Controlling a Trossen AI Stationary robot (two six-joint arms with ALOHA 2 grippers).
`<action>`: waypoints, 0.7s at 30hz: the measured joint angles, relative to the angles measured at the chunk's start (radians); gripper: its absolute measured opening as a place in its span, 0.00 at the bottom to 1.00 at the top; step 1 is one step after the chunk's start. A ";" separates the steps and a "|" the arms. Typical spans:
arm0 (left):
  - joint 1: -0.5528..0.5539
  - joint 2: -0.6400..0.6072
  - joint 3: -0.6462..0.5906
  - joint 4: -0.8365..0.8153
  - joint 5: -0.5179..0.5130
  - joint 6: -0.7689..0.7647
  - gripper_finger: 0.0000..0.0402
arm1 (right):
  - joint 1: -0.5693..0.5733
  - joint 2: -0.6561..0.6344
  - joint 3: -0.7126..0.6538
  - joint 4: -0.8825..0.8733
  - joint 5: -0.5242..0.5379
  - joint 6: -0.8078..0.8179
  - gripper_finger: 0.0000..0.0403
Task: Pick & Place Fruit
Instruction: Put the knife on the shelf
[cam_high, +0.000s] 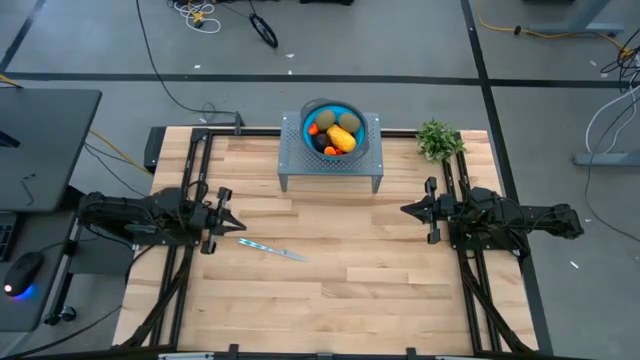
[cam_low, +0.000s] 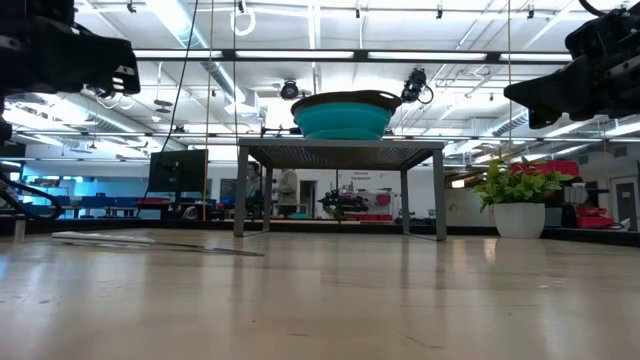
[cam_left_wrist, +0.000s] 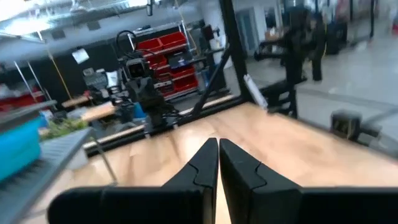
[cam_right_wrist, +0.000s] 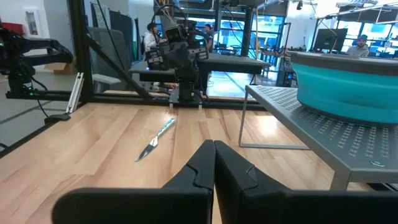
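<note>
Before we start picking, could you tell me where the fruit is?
In the high view, the fruit sits in the blue bowl on the grey perforated stand, far middle, left of the plant.

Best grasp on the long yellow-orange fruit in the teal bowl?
Probably from straight above, across the narrow middle of the elongated yellow-orange fruit. It lies on top of the pile in the teal bowl on the grey perforated metal stand; the rim blocks side approaches. A brown-green kiwi-like oval sits close beside it.

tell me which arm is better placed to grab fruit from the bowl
Roughly even, slight edge to the right. Both grippers, left and right, are shut, empty and flank the stand; the right sits a little nearer the bowl of fruit.
</note>
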 joint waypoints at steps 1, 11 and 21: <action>0.000 0.000 0.000 0.009 0.000 -0.042 0.06 | 0.000 0.000 0.000 0.000 0.000 0.000 0.02; 0.000 0.016 0.058 0.013 -0.071 -0.177 0.02 | 0.000 0.000 0.000 0.000 0.000 0.000 0.02; 0.000 0.162 0.183 -0.043 -0.179 -0.168 0.03 | 0.000 0.000 0.000 0.000 0.000 0.000 0.02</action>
